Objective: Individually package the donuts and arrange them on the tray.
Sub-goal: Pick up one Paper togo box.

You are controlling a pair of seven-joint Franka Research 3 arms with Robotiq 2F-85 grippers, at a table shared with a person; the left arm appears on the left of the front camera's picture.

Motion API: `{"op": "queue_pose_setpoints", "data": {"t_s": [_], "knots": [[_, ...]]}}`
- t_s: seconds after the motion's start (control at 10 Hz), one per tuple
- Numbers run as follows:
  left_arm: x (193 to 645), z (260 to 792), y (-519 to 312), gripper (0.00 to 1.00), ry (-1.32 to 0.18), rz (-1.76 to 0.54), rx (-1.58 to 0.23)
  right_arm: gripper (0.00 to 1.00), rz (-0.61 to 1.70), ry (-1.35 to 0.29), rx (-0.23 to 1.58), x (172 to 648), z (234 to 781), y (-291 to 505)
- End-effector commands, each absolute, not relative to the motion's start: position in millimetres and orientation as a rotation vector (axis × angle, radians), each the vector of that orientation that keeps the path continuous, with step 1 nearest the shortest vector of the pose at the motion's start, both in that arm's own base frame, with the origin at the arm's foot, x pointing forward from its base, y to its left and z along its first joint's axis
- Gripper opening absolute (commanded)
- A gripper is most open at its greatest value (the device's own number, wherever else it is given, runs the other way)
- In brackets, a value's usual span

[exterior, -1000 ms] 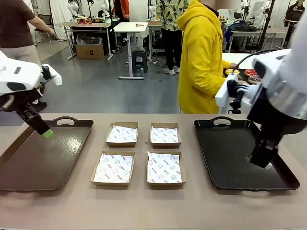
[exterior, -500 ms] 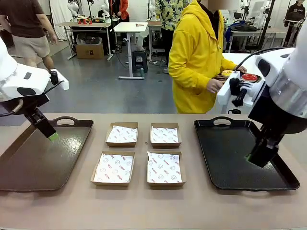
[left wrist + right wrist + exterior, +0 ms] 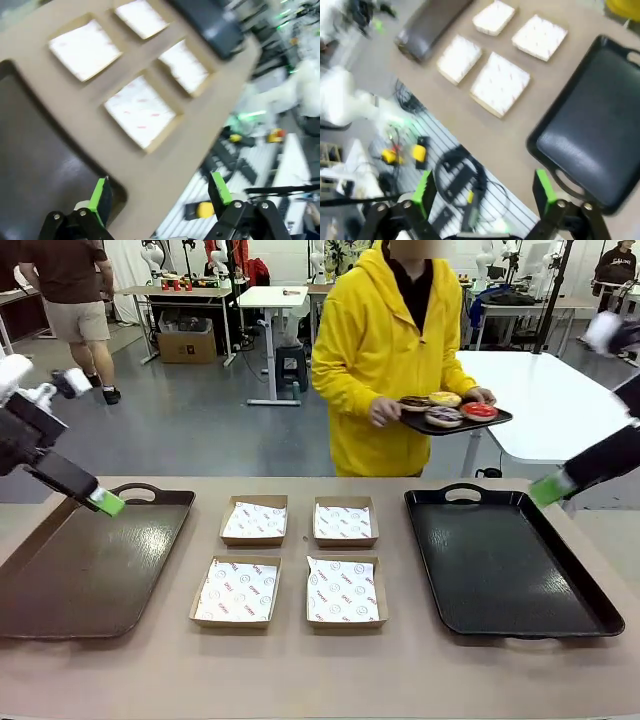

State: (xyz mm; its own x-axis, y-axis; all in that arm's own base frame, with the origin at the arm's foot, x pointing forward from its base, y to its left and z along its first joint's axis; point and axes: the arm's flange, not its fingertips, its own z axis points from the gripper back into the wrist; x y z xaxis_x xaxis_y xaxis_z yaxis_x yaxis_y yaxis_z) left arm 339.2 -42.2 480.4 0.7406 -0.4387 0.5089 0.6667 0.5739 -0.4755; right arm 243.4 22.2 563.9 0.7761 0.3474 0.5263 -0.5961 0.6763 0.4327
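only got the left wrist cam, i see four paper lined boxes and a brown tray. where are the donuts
Observer: Not on the table. A person in a yellow hoodie at the far side holds the donuts on a small dark tray.
Operator: how many on it
Observer: Four: one red, one yellow, two dark.
Operator: what's the right gripper doing
Observer: The right gripper is open and empty, raised near the far right corner of the black tray.
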Motion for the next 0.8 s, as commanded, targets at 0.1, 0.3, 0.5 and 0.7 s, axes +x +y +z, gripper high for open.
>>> {"op": "queue_pose_setpoints", "data": {"t_s": [0.1, 0.3, 0.5, 0.7], "knots": [[355, 457, 13, 1.00, -0.299, -0.408, -1.301, 1.00, 0.015, -0.569, 1.283, 178, 436, -25], [350, 441, 60, 1.00, -0.307, -0.291, -1.353, 1.00, -0.110, -0.512, 1.321, 165, 407, -66], [344, 424, 90, 1.00, -0.287, -0.205, -1.347, 1.00, -0.150, -0.384, 1.316, 161, 378, -86], [340, 415, 109, 1.00, -0.270, -0.161, -1.266, 1.00, -0.106, -0.313, 1.264, 158, 370, -94]]}}
